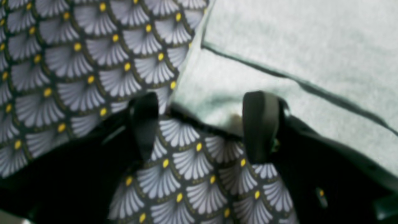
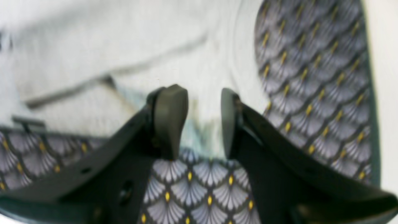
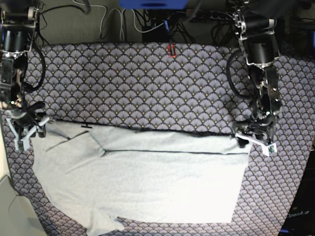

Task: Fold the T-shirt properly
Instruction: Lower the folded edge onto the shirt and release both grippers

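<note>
Both my left gripper (image 3: 244, 139) and right gripper (image 3: 30, 130) stand apart at the far folded edge of the T-shirt (image 3: 147, 182), spread on the tabletop (image 3: 147, 83); soft, limp cloth, best pinched at corners.

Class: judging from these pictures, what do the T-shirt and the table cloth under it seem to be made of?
T-shirt: likely soft knit cotton, matte pale grey; it shows limp folds and a fuzzy surface. Table cloth: probably printed woven fabric, with a smooth, flat fan pattern and yellow dots; its exact fibre cannot be told.
</note>
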Tool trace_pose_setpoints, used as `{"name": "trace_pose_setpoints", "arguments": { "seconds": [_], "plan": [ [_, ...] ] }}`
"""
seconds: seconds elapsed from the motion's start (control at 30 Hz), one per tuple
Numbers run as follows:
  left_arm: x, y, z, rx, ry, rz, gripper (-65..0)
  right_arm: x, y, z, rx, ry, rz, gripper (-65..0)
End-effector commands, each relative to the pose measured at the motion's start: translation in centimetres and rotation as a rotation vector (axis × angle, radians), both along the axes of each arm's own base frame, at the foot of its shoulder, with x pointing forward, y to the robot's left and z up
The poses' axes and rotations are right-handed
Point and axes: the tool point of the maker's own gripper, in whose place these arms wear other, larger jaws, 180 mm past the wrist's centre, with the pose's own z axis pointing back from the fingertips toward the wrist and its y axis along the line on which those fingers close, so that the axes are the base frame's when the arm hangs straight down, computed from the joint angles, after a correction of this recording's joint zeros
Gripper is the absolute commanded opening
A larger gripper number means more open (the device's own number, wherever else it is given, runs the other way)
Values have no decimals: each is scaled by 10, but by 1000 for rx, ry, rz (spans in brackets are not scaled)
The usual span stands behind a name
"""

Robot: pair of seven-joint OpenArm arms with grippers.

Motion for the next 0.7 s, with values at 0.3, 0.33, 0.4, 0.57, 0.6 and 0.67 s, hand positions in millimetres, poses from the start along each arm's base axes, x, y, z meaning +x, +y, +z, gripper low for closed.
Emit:
{"name": "trace_pose_setpoints", "arguments": {
  "seconds": [0.3,0.33,0.4,0.57,0.6,0.67],
  "plan": [
    [19,6,18,4,-59,13,-232,13,-8,26,-23,-79,5,-417],
    [20,6,19,4,-59,13,-232,13,-8,25,-23,-78,5,-417],
    [19,6,15,-1,-49,14,-232,13,-9,26,-24,-79,4,-417],
    [23,8,6,-8,-57,34,-232,3,-30,28,-38,-77,-40,-416],
    [22,8,1,-11,-48,37,-232,2,-34,30,-39,-80,-48,-416],
    [21,9,-1,-11,-51,41,-232,0,-40,32,-41,-85,-63,-416]
  ]
}}
